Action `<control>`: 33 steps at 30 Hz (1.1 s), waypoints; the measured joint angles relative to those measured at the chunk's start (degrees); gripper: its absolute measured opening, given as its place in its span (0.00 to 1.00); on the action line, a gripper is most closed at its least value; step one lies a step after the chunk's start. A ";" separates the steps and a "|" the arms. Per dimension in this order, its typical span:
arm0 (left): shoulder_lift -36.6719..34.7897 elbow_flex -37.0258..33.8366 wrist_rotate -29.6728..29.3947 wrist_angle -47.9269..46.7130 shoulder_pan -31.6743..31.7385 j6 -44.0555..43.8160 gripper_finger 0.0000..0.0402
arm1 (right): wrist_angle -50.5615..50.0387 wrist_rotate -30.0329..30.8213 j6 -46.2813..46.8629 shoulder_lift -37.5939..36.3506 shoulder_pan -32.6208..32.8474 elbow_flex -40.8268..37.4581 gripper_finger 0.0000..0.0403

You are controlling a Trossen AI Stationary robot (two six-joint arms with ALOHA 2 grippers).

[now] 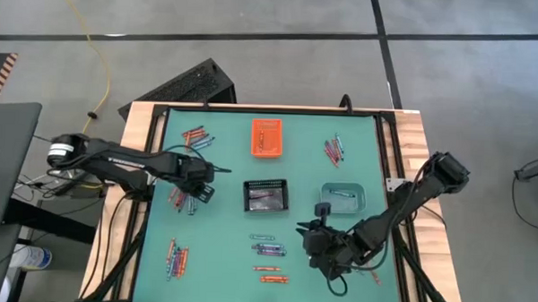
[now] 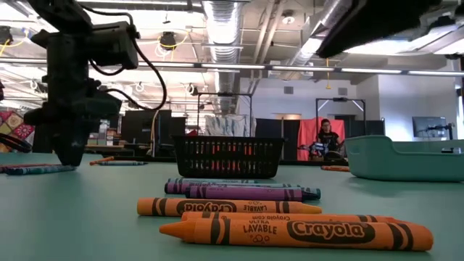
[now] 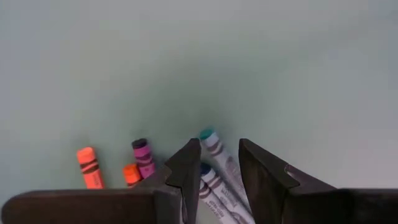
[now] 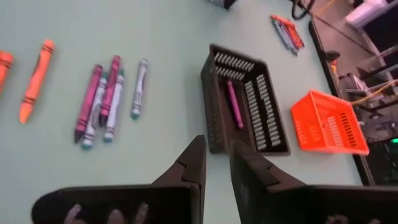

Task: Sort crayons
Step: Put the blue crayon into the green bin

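Note:
Crayons lie in small groups on the green mat. My left gripper (image 1: 198, 192) points down over the left group (image 1: 182, 200). It is open, and its fingers stand on either side of a teal-tipped and a dark-blue-tipped crayon; whether they touch them I cannot tell. Orange (image 3: 90, 168) and magenta (image 3: 143, 158) crayons lie beside it. My right gripper (image 1: 306, 235) hangs near the black mesh bin (image 4: 249, 106), narrowly open with nothing between its fingers (image 4: 217, 155). A purple crayon (image 4: 233, 102) lies in that bin.
An orange bin (image 1: 266, 137) stands at the far middle and a teal bin (image 1: 343, 197) right of the black one. More crayons lie at the far left (image 1: 195, 135), far right (image 1: 334, 149), near left (image 1: 175, 258) and near middle (image 1: 267, 250).

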 joint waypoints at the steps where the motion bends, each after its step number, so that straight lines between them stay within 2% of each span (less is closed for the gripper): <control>1: 0.44 0.00 0.04 -0.06 0.00 -0.24 0.24 | 0.63 0.02 0.80 0.01 0.00 -0.56 0.18; 12: 3.84 0.20 1.53 0.83 0.00 -2.12 0.24 | 7.12 0.84 3.50 0.01 2.16 -4.61 0.18; 20: 3.86 0.11 2.11 1.20 0.00 -2.64 0.24 | 9.50 6.20 3.89 0.01 4.20 -6.13 0.18; 29: 3.91 0.04 2.03 2.19 0.00 -2.35 0.24 | 11.11 6.38 -0.47 0.01 4.33 -6.13 0.18; 33: 3.93 0.00 1.99 2.59 0.00 -1.67 0.20 | 11.07 6.38 -2.41 0.01 4.33 -6.13 0.18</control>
